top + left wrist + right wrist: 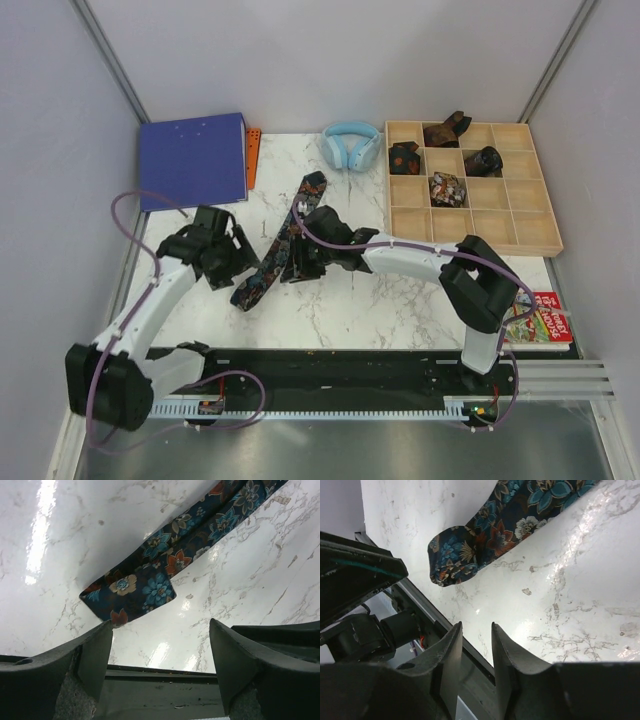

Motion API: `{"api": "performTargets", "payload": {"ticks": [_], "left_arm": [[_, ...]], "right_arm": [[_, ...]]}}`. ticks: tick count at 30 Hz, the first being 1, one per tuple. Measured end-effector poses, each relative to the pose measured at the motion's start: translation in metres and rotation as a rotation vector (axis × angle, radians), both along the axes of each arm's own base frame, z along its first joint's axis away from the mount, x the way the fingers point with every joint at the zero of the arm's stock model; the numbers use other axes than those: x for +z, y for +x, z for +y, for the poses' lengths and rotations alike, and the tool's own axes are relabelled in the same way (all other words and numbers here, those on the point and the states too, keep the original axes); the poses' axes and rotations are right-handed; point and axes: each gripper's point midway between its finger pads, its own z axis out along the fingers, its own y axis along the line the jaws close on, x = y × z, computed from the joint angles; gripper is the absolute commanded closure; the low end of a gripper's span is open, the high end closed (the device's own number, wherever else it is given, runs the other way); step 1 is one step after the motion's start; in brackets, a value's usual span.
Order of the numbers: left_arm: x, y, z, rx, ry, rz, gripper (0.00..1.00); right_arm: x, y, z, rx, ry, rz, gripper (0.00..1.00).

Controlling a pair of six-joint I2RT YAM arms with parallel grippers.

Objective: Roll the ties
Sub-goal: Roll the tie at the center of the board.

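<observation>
One dark floral tie [285,240] lies unrolled in a diagonal strip on the marble table [400,300]. My left gripper [240,262] hovers by its near end, jaws wide open and empty. In the left wrist view the tie's folded end [132,592] lies just beyond the left gripper [160,630]. My right gripper [302,258] sits over the strip's middle. The right wrist view shows the right gripper [476,625] with a narrow empty gap between its fingers, and the tie [490,535] lying ahead of them. Several rolled ties [447,188] sit in the wooden tray [500,230].
A blue binder [193,160] with an orange item [253,150] beside it lies at the back left. Light-blue headphones [350,145] rest at the back centre. A red booklet [545,318] lies near the right arm's base. A black rail [340,370] runs along the near edge.
</observation>
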Motion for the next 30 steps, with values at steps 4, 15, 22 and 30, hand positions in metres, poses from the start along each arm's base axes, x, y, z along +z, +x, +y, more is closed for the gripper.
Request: {"api": "performTargets", "payload": {"ticks": [4,15,22,30], "left_arm": [[0.004,-0.019,0.018,0.075,-0.017,-0.069,0.22],[0.003,-0.048,0.038,0.264,-0.065,-0.152,0.35],[-0.012,-0.051,0.039,0.303,-0.057,-0.092,0.35],[-0.021,-0.052,0.040,0.308,-0.049,-0.074,0.36]], "right_arm": [[0.016,0.007,0.010,0.006,0.032,-0.018,0.66],[0.036,0.021,0.036,0.028,0.072,-0.034,0.76],[0.020,0.013,0.061,0.092,0.069,0.005,0.79],[0.006,0.005,0.087,0.150,0.075,0.037,0.81]]}}
